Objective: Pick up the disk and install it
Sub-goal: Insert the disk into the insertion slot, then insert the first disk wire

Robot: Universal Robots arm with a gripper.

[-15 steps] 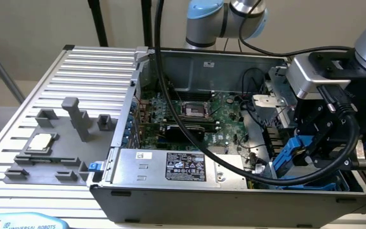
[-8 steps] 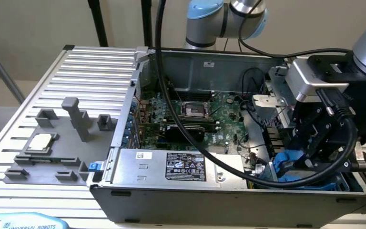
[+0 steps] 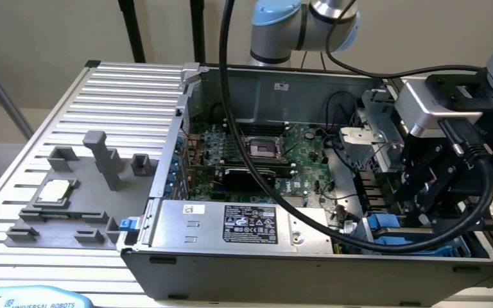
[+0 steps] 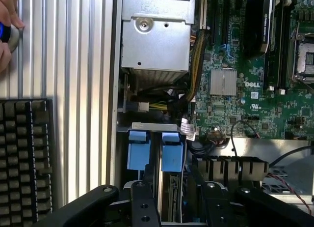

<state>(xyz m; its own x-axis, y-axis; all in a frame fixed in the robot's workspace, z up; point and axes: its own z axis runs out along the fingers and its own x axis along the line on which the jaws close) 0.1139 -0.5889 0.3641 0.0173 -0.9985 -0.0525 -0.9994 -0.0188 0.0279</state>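
**A:** State of the claw?

**B:** The claw [image 3: 425,215] sits low in the drive-bay corner of the case [image 3: 315,256]. Its fingers [image 4: 143,202] are spread, one on each side of the disk. A dark gap shows beside one finger, so I read no pinch.

**A:** Where is the disk?

**B:** The disk [image 4: 172,156] stands on edge in its slot, directly between the claw's fingers. Its blue carrier end is just ahead of the fingertips. A second blue tab [image 4: 139,148] sits just beside it, ahead of one finger.

**A:** Which step is this?

**B:** Seating, by my judgement. The lower end is hidden, so I cannot tell if it is fully home.

**A:** What makes the step go well?

**B:** Any pressure should run straight along the slot with no tilt, because a skewed carrier would likely bind. The finger by the second blue tab should stay off it. The cable bundle [image 4: 194,74] lies just beyond the claw and could snag. The power-supply box [image 4: 154,40] is farther beyond, and the motherboard [image 4: 255,79] is off to one side. A light touch suits the plastic frame, which probably flexes.

**A:** Anything else?

**B:** A person's hand [image 4: 7,25] rests on the table [image 4: 73,89], well apart from the claw.
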